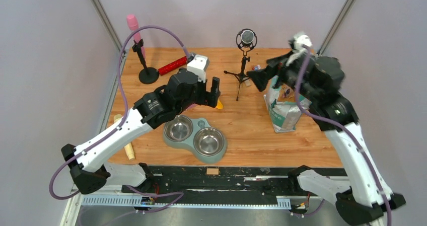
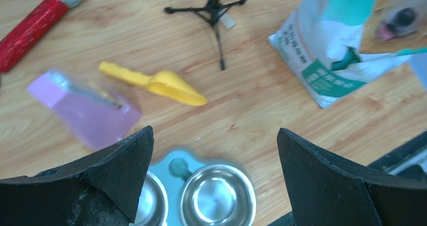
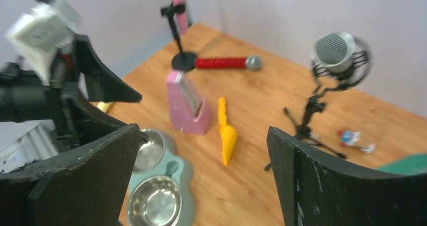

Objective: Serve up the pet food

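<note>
No kibble shows in any view. The teal-and-silver bag (image 1: 283, 114) with a golden dog stands at the right of the table; it also shows in the left wrist view (image 2: 342, 40). A teal feeder (image 1: 202, 123) with two empty steel bowls (image 1: 209, 141) lies front centre. A yellow scoop (image 2: 166, 83) lies on the wood behind the feeder. My left gripper (image 1: 213, 92) is open and empty, held above the scoop and feeder. My right gripper (image 1: 259, 79) is open and empty, raised above the bag's top and pointing left.
A microphone on a small tripod (image 1: 245, 40) stands at back centre. A red cylinder (image 1: 172, 65), a black stand (image 1: 148, 75) with a pink piece, and a pink holder (image 2: 85, 110) are at back left. A cream cylinder (image 1: 125, 138) lies at the left edge.
</note>
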`<action>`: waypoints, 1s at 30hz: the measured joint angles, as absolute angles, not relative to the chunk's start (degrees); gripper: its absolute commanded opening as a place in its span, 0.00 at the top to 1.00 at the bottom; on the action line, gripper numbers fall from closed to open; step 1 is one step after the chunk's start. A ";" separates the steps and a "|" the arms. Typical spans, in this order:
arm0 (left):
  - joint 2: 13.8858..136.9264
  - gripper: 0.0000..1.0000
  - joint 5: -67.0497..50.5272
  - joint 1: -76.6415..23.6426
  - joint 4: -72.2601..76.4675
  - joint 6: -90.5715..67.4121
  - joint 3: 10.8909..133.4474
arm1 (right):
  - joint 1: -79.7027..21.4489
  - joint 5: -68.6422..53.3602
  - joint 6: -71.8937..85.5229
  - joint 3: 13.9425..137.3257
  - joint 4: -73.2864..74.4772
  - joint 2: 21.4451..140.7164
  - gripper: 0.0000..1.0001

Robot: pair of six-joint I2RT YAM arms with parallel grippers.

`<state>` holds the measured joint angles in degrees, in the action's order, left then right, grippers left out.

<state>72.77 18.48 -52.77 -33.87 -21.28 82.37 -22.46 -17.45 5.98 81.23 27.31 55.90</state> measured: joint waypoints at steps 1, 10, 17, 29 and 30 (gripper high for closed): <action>71.59 0.00 20.08 -52.77 -34.26 -21.67 81.21 | -23.24 -18.96 6.20 81.23 27.03 58.54 0.02; 60.71 0.00 30.74 -51.40 -39.22 -25.87 70.78 | -31.55 -13.72 7.46 76.51 25.67 84.36 0.12; 53.95 0.00 33.15 -50.52 -39.88 -26.57 65.45 | -31.81 -11.73 10.04 75.61 21.50 99.50 0.22; 48.45 0.00 33.63 -50.52 -40.10 -27.53 61.32 | -34.09 -13.13 11.20 69.19 5.43 107.20 0.28; 48.25 0.00 33.69 -50.52 -40.10 -27.68 61.21 | -34.20 -13.10 11.20 68.95 3.99 108.07 0.29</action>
